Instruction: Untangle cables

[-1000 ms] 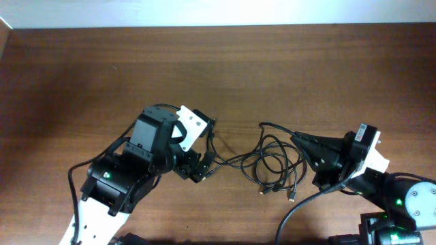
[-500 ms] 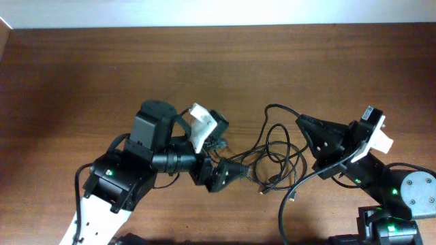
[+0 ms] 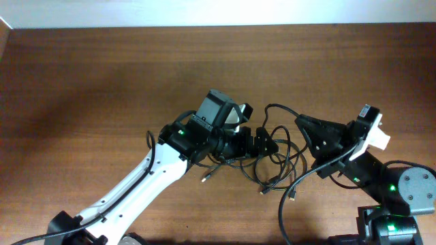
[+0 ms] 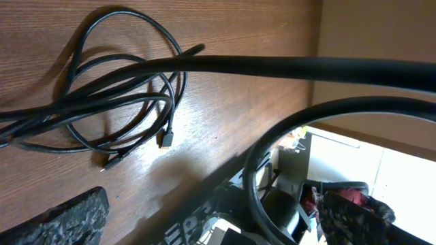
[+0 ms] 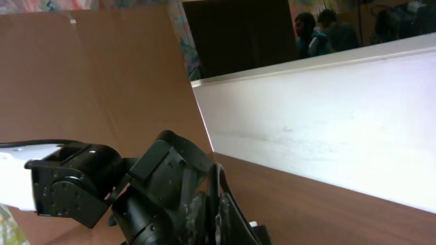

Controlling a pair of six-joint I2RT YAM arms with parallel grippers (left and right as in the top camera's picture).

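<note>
The cables (image 3: 281, 162) are thin black cords tangled in loops on the wooden table at centre right. My left gripper (image 3: 264, 143) is open and reaches over the left side of the tangle. In the left wrist view the jaws (image 4: 211, 216) are wide apart, with one cord (image 4: 272, 67) crossing close in front and loops (image 4: 116, 102) lying on the table beyond. My right gripper (image 3: 300, 122) is shut on a cord and holds it raised at the tangle's right edge. In the right wrist view its fingers (image 5: 212, 212) pinch the cord (image 5: 216, 182).
One loose plug end (image 3: 206, 178) lies left of the tangle, and others (image 3: 291, 198) lie at its front. A white wall edge (image 3: 204, 13) runs along the back of the table. A thicker robot cable (image 3: 285, 218) hangs by the right arm base (image 3: 409, 194).
My left arm has swung right and stretched out, bringing its gripper over the tangle. The cords have barely shifted. My right gripper has kept its grip, almost still.
</note>
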